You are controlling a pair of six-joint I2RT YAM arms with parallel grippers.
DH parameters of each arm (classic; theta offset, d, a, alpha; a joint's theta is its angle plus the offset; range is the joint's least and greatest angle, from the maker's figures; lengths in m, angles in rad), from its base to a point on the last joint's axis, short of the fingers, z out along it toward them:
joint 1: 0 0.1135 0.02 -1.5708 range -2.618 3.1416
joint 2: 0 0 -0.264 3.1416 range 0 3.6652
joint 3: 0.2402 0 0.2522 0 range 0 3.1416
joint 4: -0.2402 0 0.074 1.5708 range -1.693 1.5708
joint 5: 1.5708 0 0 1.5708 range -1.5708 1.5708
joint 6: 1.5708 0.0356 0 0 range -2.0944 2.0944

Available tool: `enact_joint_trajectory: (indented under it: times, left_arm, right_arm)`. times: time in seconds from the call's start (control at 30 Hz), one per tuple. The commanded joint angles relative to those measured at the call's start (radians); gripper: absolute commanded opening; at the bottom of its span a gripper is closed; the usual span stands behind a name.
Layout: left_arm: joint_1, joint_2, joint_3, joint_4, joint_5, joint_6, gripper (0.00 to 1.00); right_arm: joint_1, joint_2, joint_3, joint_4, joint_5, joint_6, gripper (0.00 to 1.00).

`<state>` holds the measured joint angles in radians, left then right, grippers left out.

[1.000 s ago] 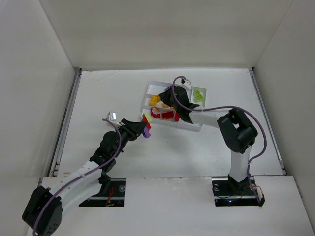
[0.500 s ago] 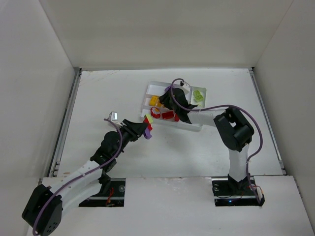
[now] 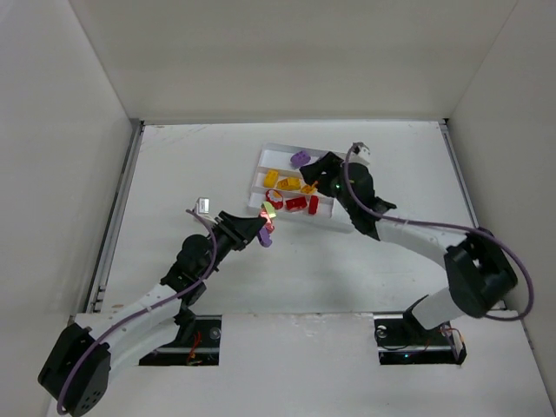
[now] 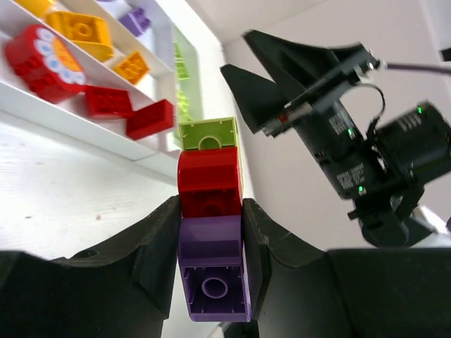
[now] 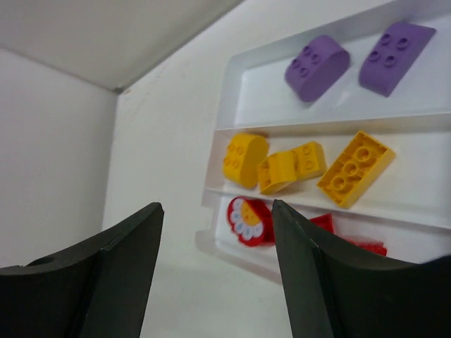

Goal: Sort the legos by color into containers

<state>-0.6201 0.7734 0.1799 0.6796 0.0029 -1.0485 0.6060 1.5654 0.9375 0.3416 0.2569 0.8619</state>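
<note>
our left claw [image 4: 210, 239] clamps a purple-red-green stack [image 4: 209, 183], right claw [image 5: 215, 208] gapes empty; a clumsy tug could drop it unsorted into the tray [image 5: 394, 121].

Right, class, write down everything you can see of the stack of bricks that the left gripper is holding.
The stack is three small glossy plastic bricks joined in a row: lime green farthest out, red in the middle, purple nearest the camera, its hollow underside showing. The black fingers of the left gripper pinch the red and purple bricks from both sides. It hangs just short of the white tray, touched only by the fingers.
</note>
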Motion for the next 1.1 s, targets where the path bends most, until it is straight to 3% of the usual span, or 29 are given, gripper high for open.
enact_joint_trajectory:
  times: [0.0, 0.17, 0.33, 0.47, 0.77, 1.07]
  left_arm:
    - [0.004, 0.018, -0.026, 0.19, 0.074, -0.065, 0.19]
    - [0.012, 0.044, -0.042, 0.29, 0.143, -0.125, 0.19]
    - [0.024, 0.029, -0.051, 0.328, 0.175, -0.182, 0.19]
    - [0.026, 0.038, -0.043, 0.325, 0.197, -0.209, 0.19]
    - [0.009, 0.072, -0.04, 0.333, 0.193, -0.226, 0.19]
    - [0.004, 0.081, -0.036, 0.334, 0.19, -0.217, 0.19]
  right_arm:
    - [0.008, -0.148, -0.132, 0.14, -0.207, -0.023, 0.71]
    - [0.01, -0.229, -0.33, 0.432, -0.525, 0.09, 0.87]
    - [0.016, -0.182, -0.402, 0.718, -0.66, 0.239, 0.92]
    - [0.028, -0.136, -0.411, 0.844, -0.709, 0.305, 0.9]
    - [0.048, -0.041, -0.384, 0.919, -0.742, 0.364, 0.83]
    - [0.065, 0.027, -0.362, 0.978, -0.751, 0.411, 0.61]
